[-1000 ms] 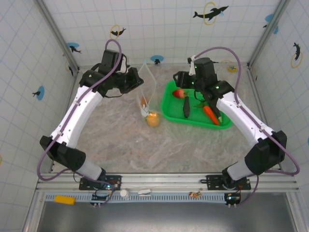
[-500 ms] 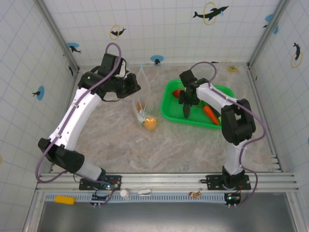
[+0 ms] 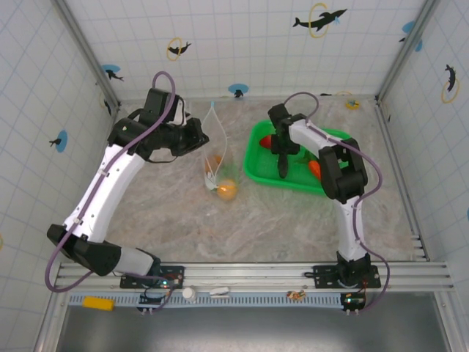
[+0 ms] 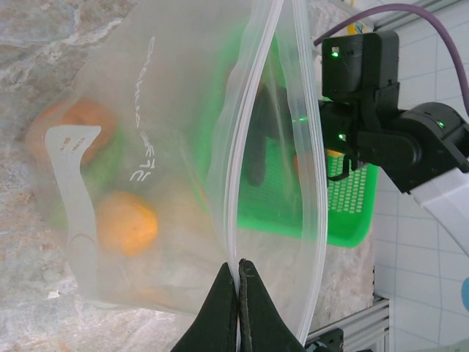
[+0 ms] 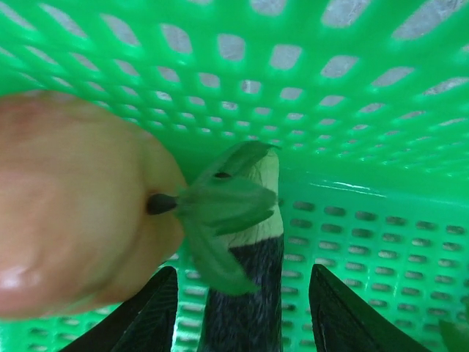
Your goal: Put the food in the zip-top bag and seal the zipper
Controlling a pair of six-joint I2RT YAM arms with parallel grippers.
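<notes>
My left hand (image 4: pixel 238 273) pinches the bag (image 4: pixel 146 147) rim tight; right hand (image 5: pixel 242 308), part open, straddles the eggplant (image 5: pixel 245 257) in the basket (image 5: pixel 352 73), ungripped, so next I'd close and lift.

right hand (image 5: pixel 242 323) now astride eggplant (image 5: pixel 245 257)

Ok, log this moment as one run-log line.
left gripper: shut on zip-top bag rim, mouth held open | right gripper: open, straddling eggplant in green basket | bagged: orange citrus | zipper: unsealed
</notes>
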